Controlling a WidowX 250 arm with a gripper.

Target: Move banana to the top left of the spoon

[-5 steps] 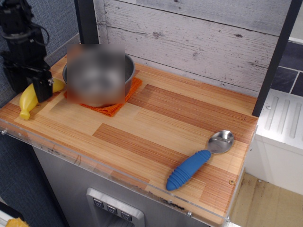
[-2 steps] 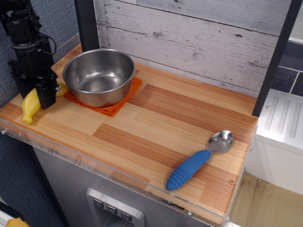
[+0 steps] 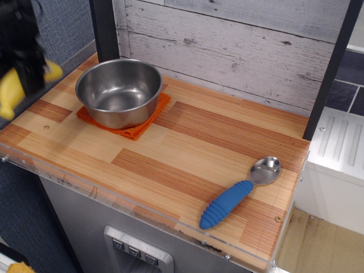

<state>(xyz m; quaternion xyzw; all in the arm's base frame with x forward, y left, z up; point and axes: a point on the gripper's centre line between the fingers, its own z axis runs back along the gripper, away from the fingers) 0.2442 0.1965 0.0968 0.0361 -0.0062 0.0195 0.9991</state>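
Note:
The yellow banana (image 3: 11, 91) hangs in the air at the far left edge, blurred by motion, above the counter's left end. My black gripper (image 3: 28, 74) is shut on the banana's middle, with the yellow ends sticking out on both sides. The spoon (image 3: 239, 193) lies at the front right of the wooden counter, its blue ribbed handle pointing toward the front and its metal bowl toward the back right. The gripper and banana are far to the left of the spoon.
A steel bowl (image 3: 119, 91) stands on an orange cloth (image 3: 139, 128) at the back left of the counter (image 3: 187, 153). A white plank wall runs along the back. Dark posts stand at back left and right. A clear plastic lip edges the counter's front.
The gripper has lifted the banana off the counter; it has risen and shifted slightly left, and is now blurred by motion. The spoon and bowl have not moved.

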